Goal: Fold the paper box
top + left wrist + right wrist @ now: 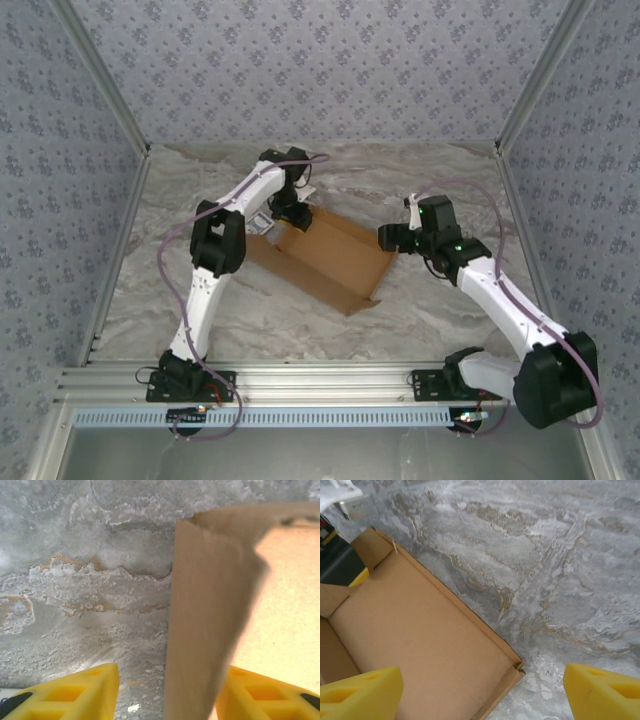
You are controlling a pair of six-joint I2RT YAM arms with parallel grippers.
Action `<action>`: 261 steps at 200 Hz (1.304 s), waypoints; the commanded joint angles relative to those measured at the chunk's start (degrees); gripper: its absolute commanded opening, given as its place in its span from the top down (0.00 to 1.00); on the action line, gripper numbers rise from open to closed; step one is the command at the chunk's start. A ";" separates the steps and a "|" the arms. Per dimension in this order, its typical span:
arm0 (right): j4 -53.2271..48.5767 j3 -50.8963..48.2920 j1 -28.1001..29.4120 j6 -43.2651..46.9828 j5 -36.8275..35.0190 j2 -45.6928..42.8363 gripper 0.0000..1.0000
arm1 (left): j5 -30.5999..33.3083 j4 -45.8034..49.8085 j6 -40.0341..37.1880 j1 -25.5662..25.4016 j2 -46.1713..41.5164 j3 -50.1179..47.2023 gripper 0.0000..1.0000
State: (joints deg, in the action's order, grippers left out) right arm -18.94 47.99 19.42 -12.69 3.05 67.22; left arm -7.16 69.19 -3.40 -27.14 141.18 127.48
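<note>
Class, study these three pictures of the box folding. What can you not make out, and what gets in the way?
Top view: the fingertips of the left tool and the paper box corner under them, hidden by the tool's own wrist.
Left wrist view: whether the finger beyond the box wall touches it; the blurred wall covers its tip.
Right wrist view: the box's near side, cut off by the left and bottom edges.

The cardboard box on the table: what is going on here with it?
Two robot arms are folding the paper box on the table. The left gripper straddles one upright wall at the far left end, jaws open and not pinching it. The right gripper hovers open over the box's right corner.
</note>
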 commanded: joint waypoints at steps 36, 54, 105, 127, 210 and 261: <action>-2.31 8.27 0.58 0.45 0.09 13.97 0.15 | -4.48 -0.01 0.90 -0.02 -0.64 5.20 0.36; -2.67 10.77 0.31 1.06 1.12 18.58 0.15 | -6.43 -0.27 1.05 0.15 -1.04 7.15 0.33; -6.58 18.47 1.48 4.79 4.74 30.29 0.20 | -10.29 -0.53 1.33 1.56 -3.53 12.69 0.28; -8.62 23.25 2.79 6.08 3.46 34.69 0.21 | -11.25 -0.60 1.57 2.41 -5.23 14.57 0.27; -10.55 29.61 -3.37 3.92 3.51 42.38 0.48 | -7.59 -14.32 5.91 6.73 -25.03 -2.82 0.27; -8.15 23.06 -12.02 1.21 6.23 38.20 0.52 | -7.64 -28.04 11.80 13.10 -37.87 -23.75 0.27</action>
State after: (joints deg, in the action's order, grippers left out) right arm -26.02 74.87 10.81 -9.47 8.21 108.22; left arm -15.57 49.12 4.54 -16.71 106.98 111.57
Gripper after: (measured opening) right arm 0.485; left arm 0.727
